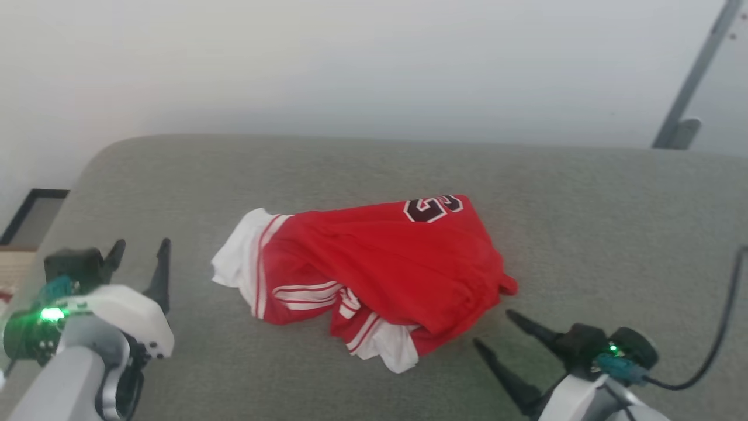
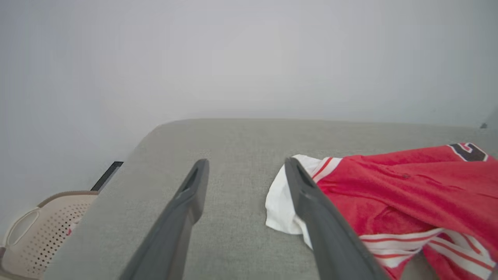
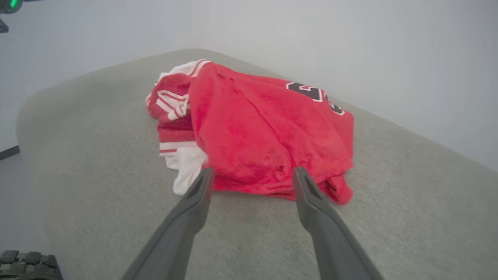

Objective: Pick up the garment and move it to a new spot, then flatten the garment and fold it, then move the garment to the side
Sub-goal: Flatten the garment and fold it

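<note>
The garment (image 1: 374, 272) is a bright red jersey with white panels, striped trim and a dark number at its far edge, lying crumpled in a heap on the grey cushioned surface (image 1: 584, 222). My left gripper (image 1: 142, 250) stands open to the left of the heap, apart from it, with nothing between its fingers. In the left wrist view the garment (image 2: 397, 194) lies just right of the left gripper (image 2: 247, 165). My right gripper (image 1: 491, 330) is open near the heap's front right corner. The right wrist view has the right gripper (image 3: 253, 173) pointing at the near edge of the garment (image 3: 264, 132).
A beige perforated basket (image 2: 42, 229) stands on the floor off the surface's left edge. A grey metal post (image 1: 692, 76) leans against the wall at the back right. A black cable (image 1: 719, 333) trails from my right wrist. Bare grey cushion surrounds the heap.
</note>
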Controlling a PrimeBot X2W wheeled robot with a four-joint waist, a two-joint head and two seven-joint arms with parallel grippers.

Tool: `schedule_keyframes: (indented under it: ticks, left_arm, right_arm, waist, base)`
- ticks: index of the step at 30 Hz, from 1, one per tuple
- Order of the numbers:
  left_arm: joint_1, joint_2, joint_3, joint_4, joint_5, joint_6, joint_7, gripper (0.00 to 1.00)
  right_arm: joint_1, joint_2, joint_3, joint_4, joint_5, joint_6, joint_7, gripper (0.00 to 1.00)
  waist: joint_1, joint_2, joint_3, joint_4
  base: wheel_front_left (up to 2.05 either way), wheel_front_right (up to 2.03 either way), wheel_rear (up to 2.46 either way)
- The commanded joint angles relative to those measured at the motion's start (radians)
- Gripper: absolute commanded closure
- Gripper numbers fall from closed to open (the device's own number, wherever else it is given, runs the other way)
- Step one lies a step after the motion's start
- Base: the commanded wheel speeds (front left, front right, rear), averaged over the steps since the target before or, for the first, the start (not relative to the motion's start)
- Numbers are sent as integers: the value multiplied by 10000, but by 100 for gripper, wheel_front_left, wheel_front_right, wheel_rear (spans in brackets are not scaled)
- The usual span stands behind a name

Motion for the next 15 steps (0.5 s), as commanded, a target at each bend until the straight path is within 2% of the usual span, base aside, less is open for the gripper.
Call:
schedule_keyframes:
  ticks: [1, 4, 15]
  left_arm:
    - [276, -1, 55, -232, 52, 126, -155, 0]
    - [732, -57, 151, -791, -22, 372, -326, 0]
    - [1364, -393, 77, -1847, 190, 835, -894, 0]
  right_arm:
    - [-211, -98, 309, -51, 174, 1, 127, 0]
    - [-513, -223, 1077, -156, 590, 1, 398, 0]
    - [-1784, -447, 2576, 480, 1106, 1, 1341, 0]
  waist:
    - [0, -1, -104, 317]
    - [0, -1, -109, 612]
    - [0, -1, 211, 1444]
  base:
    - [0, 0, 0]
    - [0, 0, 0]
    - [0, 0, 0]
